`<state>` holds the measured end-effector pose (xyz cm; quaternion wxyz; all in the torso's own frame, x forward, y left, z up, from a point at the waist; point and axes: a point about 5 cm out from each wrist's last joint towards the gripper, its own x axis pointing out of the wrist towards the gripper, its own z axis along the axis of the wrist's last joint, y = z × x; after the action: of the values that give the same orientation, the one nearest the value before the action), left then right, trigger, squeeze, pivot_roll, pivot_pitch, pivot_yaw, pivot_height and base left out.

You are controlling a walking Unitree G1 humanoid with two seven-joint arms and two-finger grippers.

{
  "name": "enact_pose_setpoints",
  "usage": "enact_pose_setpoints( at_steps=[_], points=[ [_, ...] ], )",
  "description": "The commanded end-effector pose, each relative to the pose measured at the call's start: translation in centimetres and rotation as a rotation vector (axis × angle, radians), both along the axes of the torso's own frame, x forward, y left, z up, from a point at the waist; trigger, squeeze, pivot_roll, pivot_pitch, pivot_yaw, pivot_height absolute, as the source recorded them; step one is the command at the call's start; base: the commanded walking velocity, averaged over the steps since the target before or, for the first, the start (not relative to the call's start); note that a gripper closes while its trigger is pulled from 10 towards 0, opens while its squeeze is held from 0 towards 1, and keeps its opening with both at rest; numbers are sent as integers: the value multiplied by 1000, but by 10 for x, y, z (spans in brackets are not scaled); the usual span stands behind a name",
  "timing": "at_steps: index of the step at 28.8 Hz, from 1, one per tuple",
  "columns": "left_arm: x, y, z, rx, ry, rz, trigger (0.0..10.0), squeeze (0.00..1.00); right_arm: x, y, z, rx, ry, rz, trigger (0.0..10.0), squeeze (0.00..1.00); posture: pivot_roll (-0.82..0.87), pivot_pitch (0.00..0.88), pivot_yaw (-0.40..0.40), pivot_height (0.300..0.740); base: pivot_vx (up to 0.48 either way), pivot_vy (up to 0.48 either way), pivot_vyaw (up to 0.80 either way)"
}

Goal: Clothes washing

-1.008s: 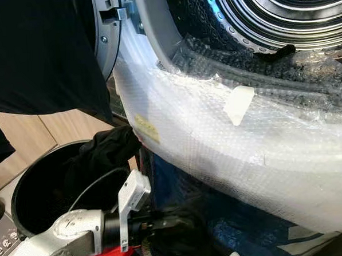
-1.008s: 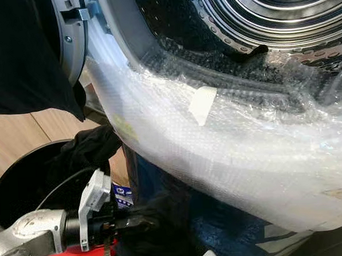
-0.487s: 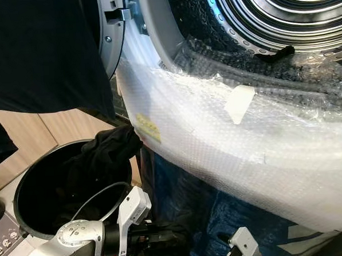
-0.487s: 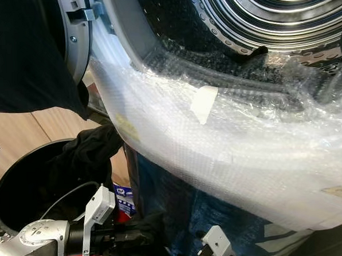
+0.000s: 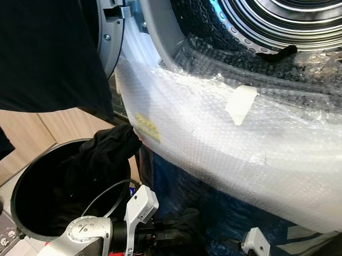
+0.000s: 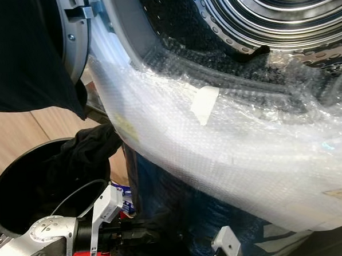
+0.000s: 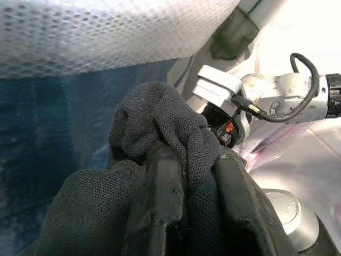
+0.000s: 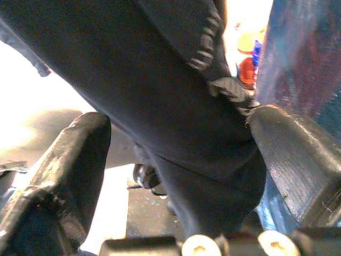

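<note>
The left tool (image 7: 184, 213) is clamped on a bunched black mesh garment (image 7: 160, 122); in the left wrist view its two black fingers (image 7: 162, 197) press together with the mesh wadded between and over them. The head views show that tool (image 5: 165, 238) low in front of the washing machine, reaching from the silver left arm (image 5: 79, 239) toward the blue panel (image 5: 180, 190) beneath the machine's front, but there the dark cloth at its tip blends into shadow.

The right tool (image 8: 176, 160) stands wide, its fingers (image 8: 74, 160) spread to either side of a hanging black cloth (image 8: 160, 90) that passes between them; whether either finger touches it cannot be told. In the head views a white part of the right wrist (image 5: 256, 245) shows at the lower edge, and the left wrist view sees the right arm (image 7: 287, 101) just beyond the mesh bundle.

Above both, bubble wrap (image 5: 246, 141) covers the lower front of the machine, with a piece of pale tape (image 5: 240, 103) on it, and the steel drum (image 5: 291, 13) lies open behind. To the robot's left a black laundry basket (image 5: 25, 193) holds more dark clothing (image 5: 106, 151), draped over its rim near the machine. A large black garment (image 5: 35, 55) hangs across the upper left, in front of the open door (image 5: 111, 33).
</note>
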<state>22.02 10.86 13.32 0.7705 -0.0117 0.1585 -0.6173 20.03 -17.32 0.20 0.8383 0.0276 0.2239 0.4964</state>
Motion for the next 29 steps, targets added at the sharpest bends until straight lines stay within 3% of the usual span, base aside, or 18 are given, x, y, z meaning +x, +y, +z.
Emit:
enact_pose_setpoints(
  at_steps=[1,11,12,13,14,15,16,21,27,29],
  points=[
    [0,-2,3,-4,-28,-6,0,0,0,0,4,0,-12,14,10000,1000,71,154,-33,740,0,0,0],
    [15,-23,-5,-25,-63,63,0,0,-6,26,15,51,-15,123,10000,1000,61,128,-39,740,0,0,0],
    [17,-26,-4,-36,-66,77,0,0,-6,27,16,48,-15,130,10000,847,61,128,-39,740,0,0,0],
    [19,-28,-2,-46,-70,87,0,0,-6,27,16,43,-16,139,10000,357,61,128,-39,740,0,0,0],
    [20,-30,-2,-52,-72,93,0,0,-6,28,16,39,-17,144,10000,357,61,128,-39,740,0,0,0],
    [21,-31,-2,-48,-80,97,0,0,-7,28,16,34,-15,146,10000,125,60,122,-37,740,0,0,0],
    [21,-36,-4,-26,-94,81,0,0,-6,30,14,26,-11,140,10000,0,60,118,-39,740,0,0,0],
    [18,-48,-4,-49,-91,40,0,0,8,32,7,-40,-48,1,10000,0,59,98,-39,740,0,0,0],
    [17,-52,-3,-41,-110,19,0,0,15,43,6,-25,-67,-75,10000,0,63,86,-42,740,0,0,0],
    [22,-53,3,-55,-138,47,0,0,15,48,8,23,-45,-85,10000,0,66,97,-46,740,0,0,0]
  ],
)
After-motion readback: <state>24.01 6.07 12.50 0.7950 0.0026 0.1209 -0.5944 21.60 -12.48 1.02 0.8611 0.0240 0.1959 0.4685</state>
